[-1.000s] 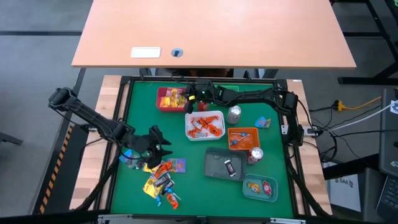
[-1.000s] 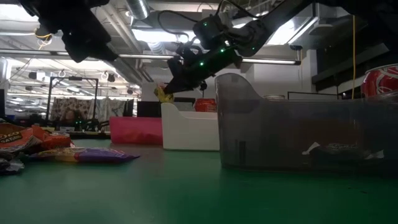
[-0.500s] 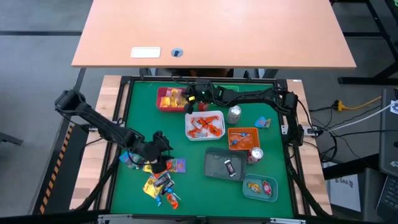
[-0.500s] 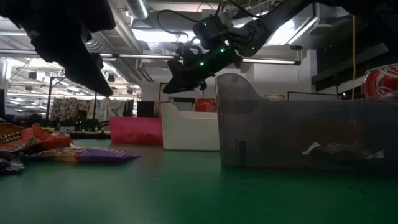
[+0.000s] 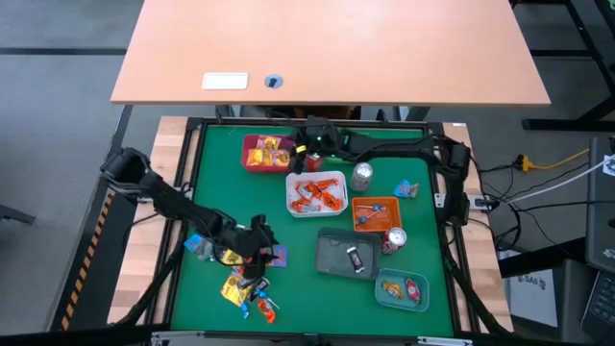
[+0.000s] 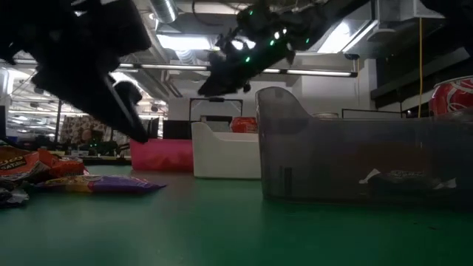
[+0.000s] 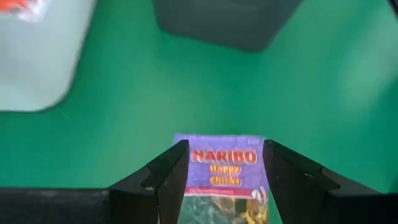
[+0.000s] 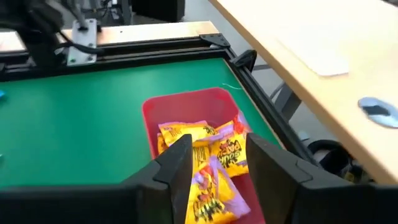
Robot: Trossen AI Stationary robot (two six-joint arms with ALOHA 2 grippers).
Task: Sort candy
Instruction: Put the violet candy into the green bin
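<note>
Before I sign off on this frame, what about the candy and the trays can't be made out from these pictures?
- Purple Haribo bag: near end cut off in the left wrist view, between the open left gripper.
- Loose candy pile: too small in the high view to tell pieces apart; the left arm covers part.
- Red tray: near part hidden behind the open right gripper in the right wrist view.
- Grey tray: contents only a blur through its wall in the low view.

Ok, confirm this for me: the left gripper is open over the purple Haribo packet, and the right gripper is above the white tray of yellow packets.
One thing is off: the tray under the right gripper is red, not white, as the right wrist view shows. The rest stands: the left gripper is open over the purple Haribo packet, and the red tray holds yellow packets.
</note>
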